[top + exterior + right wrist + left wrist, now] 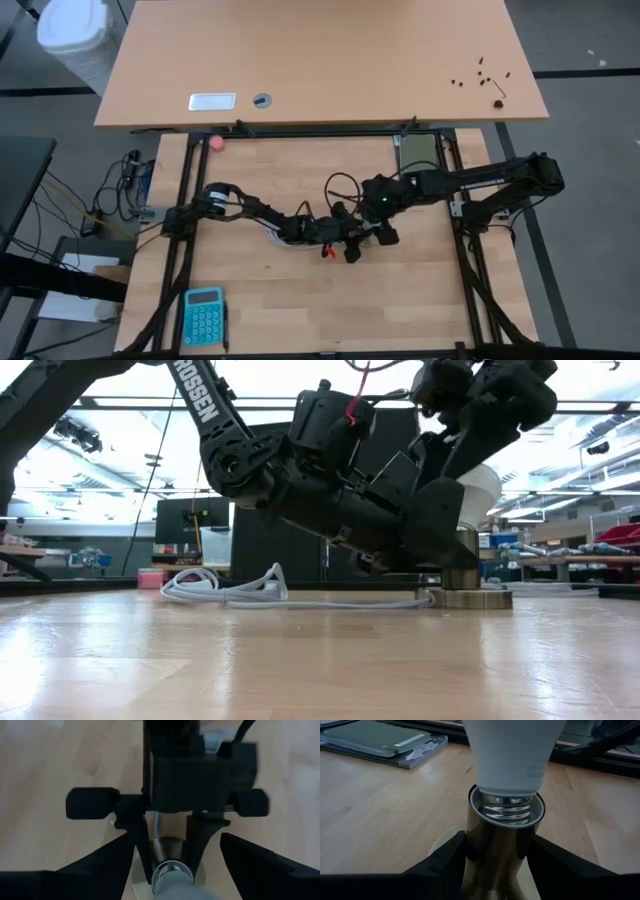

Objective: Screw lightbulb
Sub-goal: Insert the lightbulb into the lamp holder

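So the lightbulb (512, 755) stood upright with its threaded base just dipped into the brass socket (495, 840), long axis straight up and lined up with the socket. The left end effector (495, 865) was pinching the socket stem right below the bulb to steady it. The right end effector (172, 865) came down from above, spread wide around the bulb's globe, so that arm looked best placed to do the twisting.

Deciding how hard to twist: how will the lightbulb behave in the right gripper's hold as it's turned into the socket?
The lightbulb looks smooth and frosted, so it may slip in the right gripper. It is probably light and fragile; squeeze gently. Its threads sit partly in the socket, which the left gripper clamps, so tipping seems unlikely.
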You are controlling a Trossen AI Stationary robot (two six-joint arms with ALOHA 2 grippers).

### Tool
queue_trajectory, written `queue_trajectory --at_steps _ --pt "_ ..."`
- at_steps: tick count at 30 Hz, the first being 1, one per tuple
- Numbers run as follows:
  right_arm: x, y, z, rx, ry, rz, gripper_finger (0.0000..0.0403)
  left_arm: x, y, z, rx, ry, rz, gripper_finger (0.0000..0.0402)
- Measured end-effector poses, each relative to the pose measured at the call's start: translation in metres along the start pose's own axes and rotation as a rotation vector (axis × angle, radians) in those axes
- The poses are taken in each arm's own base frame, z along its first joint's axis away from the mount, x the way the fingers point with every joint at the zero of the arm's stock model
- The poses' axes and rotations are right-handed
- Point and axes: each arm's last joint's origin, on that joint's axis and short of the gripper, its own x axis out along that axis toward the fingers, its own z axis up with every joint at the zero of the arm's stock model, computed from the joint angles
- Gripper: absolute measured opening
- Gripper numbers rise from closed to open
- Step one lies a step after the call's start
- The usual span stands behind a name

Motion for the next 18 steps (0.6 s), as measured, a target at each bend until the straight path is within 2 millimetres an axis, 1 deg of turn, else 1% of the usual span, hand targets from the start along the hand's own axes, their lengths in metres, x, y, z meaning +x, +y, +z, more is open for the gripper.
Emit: queue_trajectory --at_steps 7,14,18 --pt "-0.022 0.002 0.000 0.014 -0.050 -0.043 0.0307 0.001 0.004 0.001 0.011 -0.001 0.007 0.0198" --pt "-0.048 0.007 -0.014 0.086 0.018 -0.103 0.0307 0.002 0.007 0.001 0.022 -0.004 0.020 0.0198" --pt "-0.055 0.012 -0.017 0.075 0.030 -0.122 0.0305 0.003 0.011 0.002 0.035 -0.004 0.032 0.0198"
